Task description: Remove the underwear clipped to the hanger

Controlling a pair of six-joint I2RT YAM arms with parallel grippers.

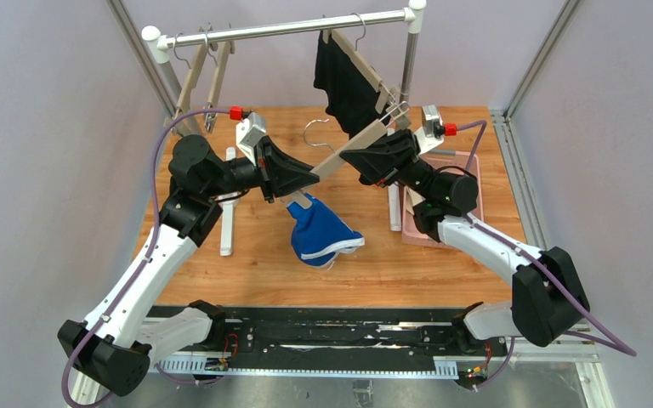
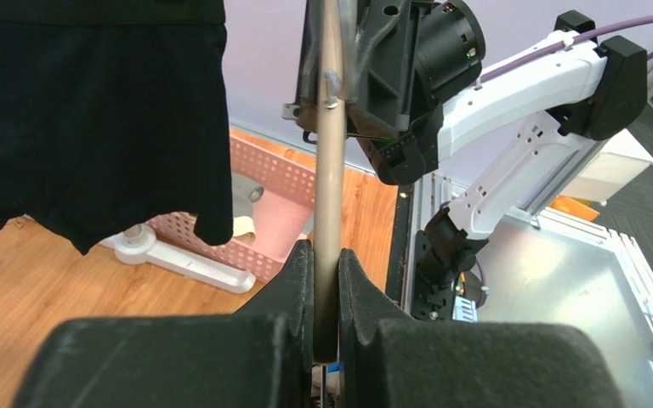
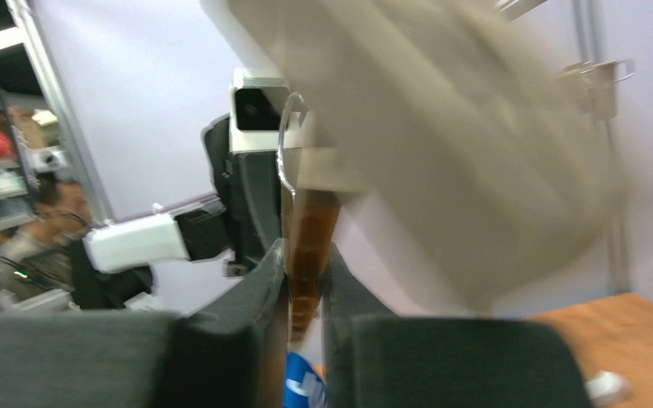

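- The wooden hanger [image 1: 333, 161] is lifted above the table [image 1: 391, 272], slanting between the two arms. Every place below is given from it.
- The left gripper [image 1: 306, 197] is at the hanger's near, lower end. In the left wrist view its fingers [image 2: 293, 285] are pressed flat against both sides of the bar [image 2: 330, 195], with no gap showing.
- The right gripper [image 1: 366, 151] is at the hanger's far, upper end. The right wrist view is blurred, but its fingers [image 3: 264, 280] are closed on a brown strip of the bar [image 3: 308, 238].
- The blue briefs [image 1: 319, 234] hang from the hanger's lower end, directly under the left gripper's fingertips. They droop toward the table, with the white trim along the bottom edge.
- In the right wrist view a patch of the blue briefs [image 3: 304, 387] with white marks shows just below that gripper's fingers. I cannot tell whether cloth and fingers touch.
- Which clip holds the blue cloth is hidden by the left gripper.
- The black briefs [image 1: 344, 85] hang above and beyond the hanger's upper end, on a separate hanger hooked over the rail [image 1: 289, 27]. Neither gripper touches them.
- From the left wrist the black briefs [image 2: 93, 110] fill the space left of the bar.
- The pink basket [image 1: 479, 204] sits on the table to the right of the hanger's upper end, behind the right arm.
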